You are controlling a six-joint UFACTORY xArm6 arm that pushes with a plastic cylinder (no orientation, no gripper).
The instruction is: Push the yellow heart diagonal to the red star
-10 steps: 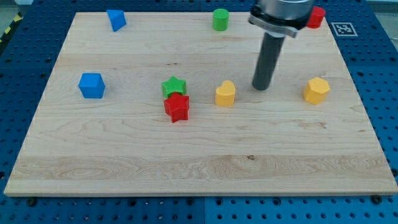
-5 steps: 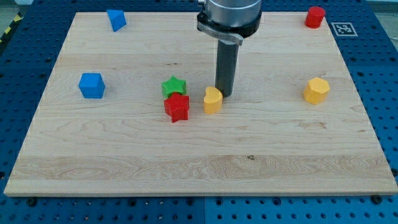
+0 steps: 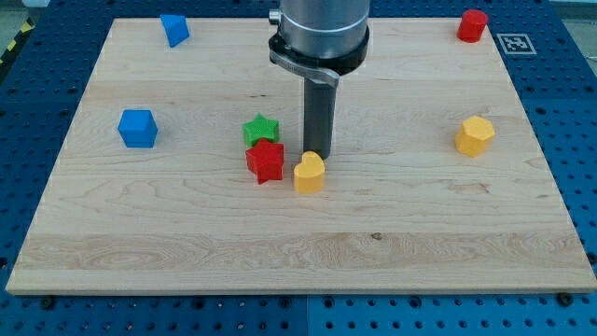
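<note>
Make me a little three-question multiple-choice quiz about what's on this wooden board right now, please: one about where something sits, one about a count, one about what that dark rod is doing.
1. Where is the yellow heart relative to the red star?
A. at the view's right and slightly lower
B. at the view's far left
C. on top of it

2. How many blue blocks are on the board?
A. none
B. two
C. four

3. Where is my tip?
A. beside the red cylinder
B. off the board
C. just above the yellow heart, at its upper edge

Answers: 1 A, the heart sits just right of the star. 2 B, a blue cube and another blue block. 3 C, the rod ends at the heart's top.
</note>
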